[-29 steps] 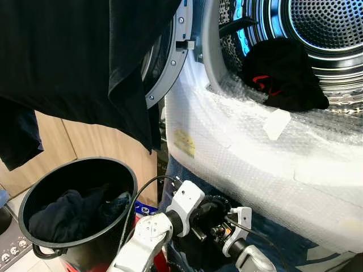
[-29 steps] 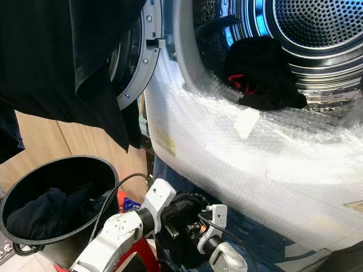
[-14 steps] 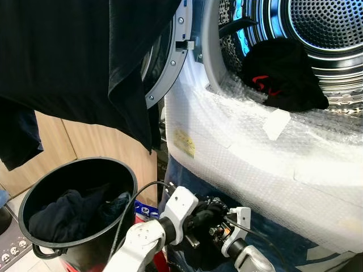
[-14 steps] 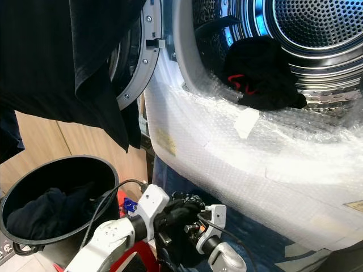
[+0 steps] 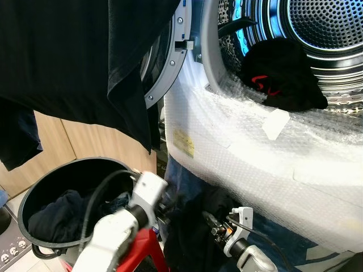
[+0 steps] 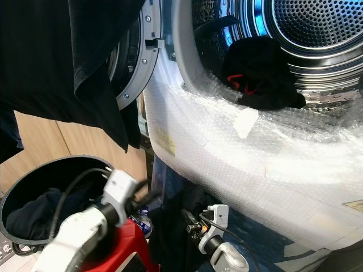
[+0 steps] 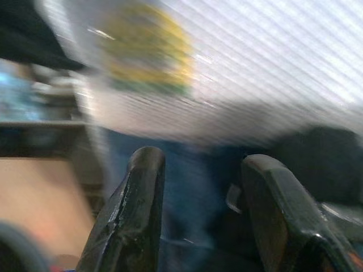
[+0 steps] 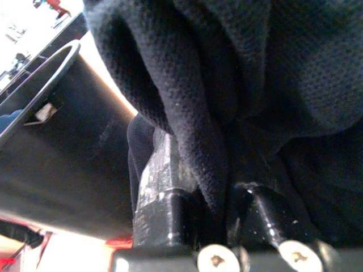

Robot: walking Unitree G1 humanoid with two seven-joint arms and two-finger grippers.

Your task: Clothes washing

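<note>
The right claw [image 8: 212,209] is clamped on a dark garment [image 8: 227,85], held low in front of the bubble-wrapped washing machine [image 5: 255,153], just beside the black bucket [image 5: 34,198]. The left claw [image 7: 201,215] has its fingers [image 7: 133,209] spread with nothing between them, near the bucket rim. More dark clothes [image 5: 68,212] lie in the bucket. A black garment with red trim [image 5: 283,73] rests in the drum [image 5: 334,28] opening.

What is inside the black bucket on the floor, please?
Dark clothes lie piled in the bucket. The bottom is hidden beneath them, and the left arm covers the near side.
</note>
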